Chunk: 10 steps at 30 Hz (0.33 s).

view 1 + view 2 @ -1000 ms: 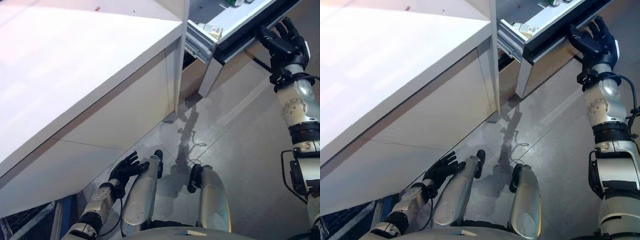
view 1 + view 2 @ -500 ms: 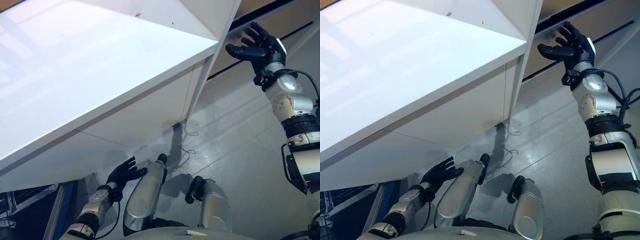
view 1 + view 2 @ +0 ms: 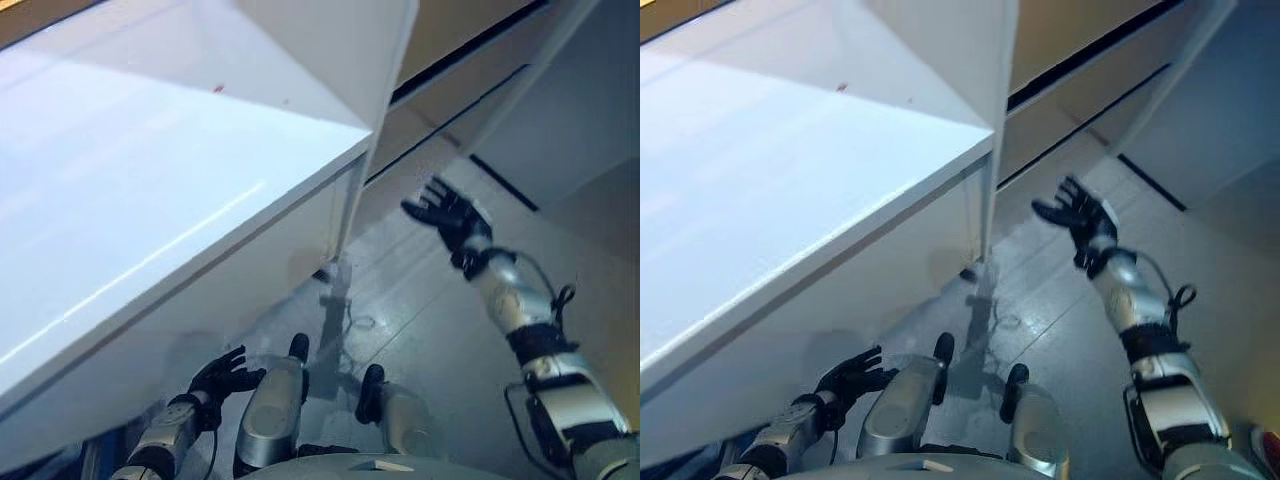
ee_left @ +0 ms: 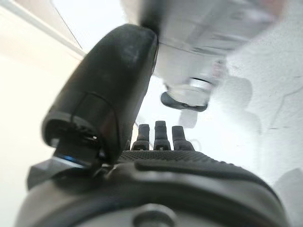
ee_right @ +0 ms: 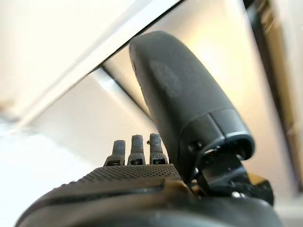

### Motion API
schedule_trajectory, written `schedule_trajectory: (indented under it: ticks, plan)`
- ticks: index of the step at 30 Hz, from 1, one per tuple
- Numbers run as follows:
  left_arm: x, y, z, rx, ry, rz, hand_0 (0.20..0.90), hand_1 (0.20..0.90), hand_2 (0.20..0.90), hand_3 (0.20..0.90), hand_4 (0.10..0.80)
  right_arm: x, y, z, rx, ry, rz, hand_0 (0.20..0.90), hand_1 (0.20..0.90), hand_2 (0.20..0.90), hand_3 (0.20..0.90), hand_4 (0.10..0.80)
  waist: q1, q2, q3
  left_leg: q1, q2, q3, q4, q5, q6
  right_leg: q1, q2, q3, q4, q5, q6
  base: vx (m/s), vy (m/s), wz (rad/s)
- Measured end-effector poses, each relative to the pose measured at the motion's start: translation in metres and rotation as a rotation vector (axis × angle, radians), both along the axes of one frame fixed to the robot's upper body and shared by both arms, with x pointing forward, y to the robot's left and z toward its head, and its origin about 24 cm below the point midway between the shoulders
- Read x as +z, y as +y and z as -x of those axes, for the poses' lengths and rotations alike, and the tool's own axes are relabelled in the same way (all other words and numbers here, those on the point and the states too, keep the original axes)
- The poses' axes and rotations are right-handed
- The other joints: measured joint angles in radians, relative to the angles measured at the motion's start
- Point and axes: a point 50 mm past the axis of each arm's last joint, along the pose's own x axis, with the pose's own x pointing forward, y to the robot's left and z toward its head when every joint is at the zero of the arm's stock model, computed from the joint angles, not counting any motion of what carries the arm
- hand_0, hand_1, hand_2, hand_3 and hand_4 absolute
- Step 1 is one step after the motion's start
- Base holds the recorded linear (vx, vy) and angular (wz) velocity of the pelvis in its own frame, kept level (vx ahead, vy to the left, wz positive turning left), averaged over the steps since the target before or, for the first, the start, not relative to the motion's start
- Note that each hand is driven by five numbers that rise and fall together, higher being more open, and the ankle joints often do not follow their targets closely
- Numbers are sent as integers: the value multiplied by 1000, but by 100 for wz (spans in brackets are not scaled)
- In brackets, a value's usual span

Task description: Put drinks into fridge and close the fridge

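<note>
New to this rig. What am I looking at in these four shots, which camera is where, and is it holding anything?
It is a two-legged humanoid with two silver-grey arms, each ending in a dark fingered robot hand. The two wide shots come from a stereo camera on its head, looking down. They show a white counter, pale cabinet fronts behind it and a grey floor. The right robot hand is raised in the air with fingers spread, touching nothing. The left robot hand hangs low beside the counter, also open and empty. The two close shots are wrist cameras looking along each hand's thumb and fingers. No drinks show in any view.
</note>
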Motion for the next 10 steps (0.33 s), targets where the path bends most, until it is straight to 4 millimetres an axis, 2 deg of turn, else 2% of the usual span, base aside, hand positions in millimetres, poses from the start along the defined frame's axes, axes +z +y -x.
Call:
schedule_trajectory:
  ticks: [4,5,8,10]
  plan:
    - [-5,-12,3,-18,13,28,900,900,900,900,800,-78,-7,73,22,328,44,900,900,900,900,800,-56,-14,-129,86,4,34,-99,10,-1,85,14,23,-136,42,7,-38,-31,-27]
    - [-5,-13,3,-21,12,35,900,900,900,900,800,-86,-8,82,22,375,47,900,900,900,900,800,-60,-14,-143,94,2,34,-110,12,-1,94,16,23,-147,45,7,-28,-8,-11]
    - [-8,-18,3,-33,21,69,900,900,900,900,800,-123,-15,132,-17,613,34,900,900,900,900,800,-82,-15,-209,133,9,48,-171,31,-9,114,27,30,-186,55,2,-37,3,-11]
    - [-10,-19,7,-32,43,78,900,900,900,900,800,-135,-13,155,-28,711,23,900,900,900,900,800,-89,-11,-226,157,18,52,-195,37,-15,131,35,34,-202,59,-1,-30,10,-7]
